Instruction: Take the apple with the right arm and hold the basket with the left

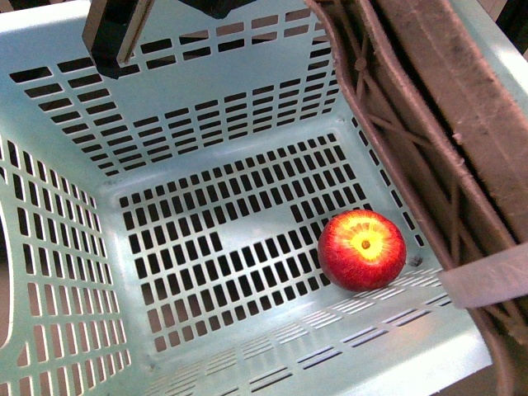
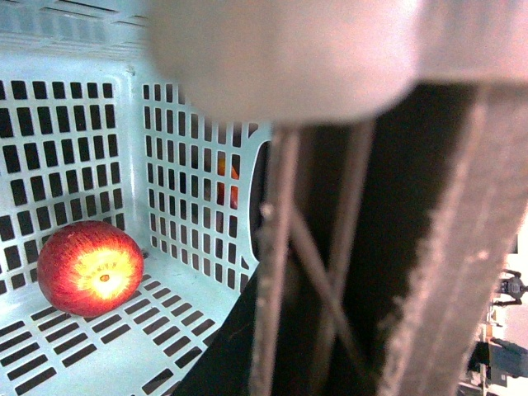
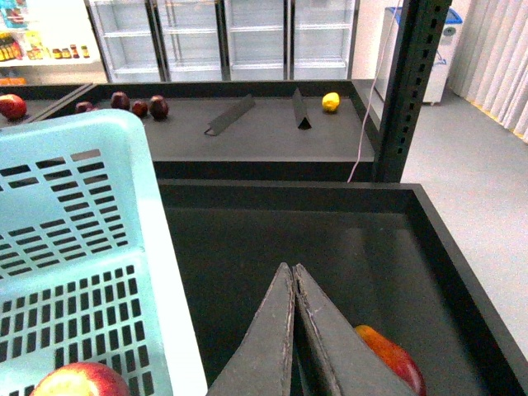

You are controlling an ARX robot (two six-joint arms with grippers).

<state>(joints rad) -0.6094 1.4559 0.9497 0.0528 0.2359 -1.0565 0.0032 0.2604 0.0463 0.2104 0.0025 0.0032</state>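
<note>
- Front view: apple (image 1: 361,249) sits on the basket (image 1: 396,346) floor in the near-right corner, by the handle (image 1: 429,107). Its stem dimple faces up, and it is round with no clear long axis.
- Right wrist view: right gripper (image 3: 291,276) is pressed closed and empty, outside the basket over a dark bin (image 3: 289,194). Its fingers (image 3: 268,346) half hide an orange-red fruit (image 3: 396,359).
- Left wrist view: a pale blur (image 2: 280,49) and the handle crowd the frame, so the left gripper's grip cannot be told.
</note>
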